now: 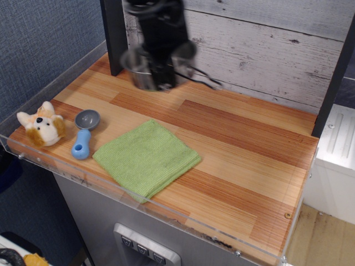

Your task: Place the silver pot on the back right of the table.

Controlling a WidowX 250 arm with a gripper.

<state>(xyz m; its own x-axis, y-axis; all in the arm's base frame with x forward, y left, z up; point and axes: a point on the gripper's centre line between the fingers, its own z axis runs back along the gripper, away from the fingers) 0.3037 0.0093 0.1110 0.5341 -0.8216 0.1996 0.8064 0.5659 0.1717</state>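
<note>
The pincer [162, 84] hangs over the back part of the desk [244, 160], somewhat left of the middle, and it is blurred. It is clenched on the silver pot [138, 71], which is lifted above the wood and does not touch it. The black body of the arm covers most of the pot, so only the shiny left wall and a part of the right rim show on each side of it. The thin wire handle [206, 80] sticks out to the right, toward the white plank wall [266, 50]. The pot is near the back edge but well apart from the back right corner.

On the front left of the desk lies a small plush animal [41, 126], orange and cream, with a black nose. Just beside it, to the right, lies a scoop [85, 133] with a grey bowl and a blue handle; the two look apart. Near the front edge, in the left half, a green cloth [146, 157] lies flat, folded to a square and turned like a diamond. The right half of the desk is bare striped wood inside the clear rim.

No brand, label or writing can be read anywhere. At the tip of the pincer there is a small pale mark, too blurred to tell what it is.
</note>
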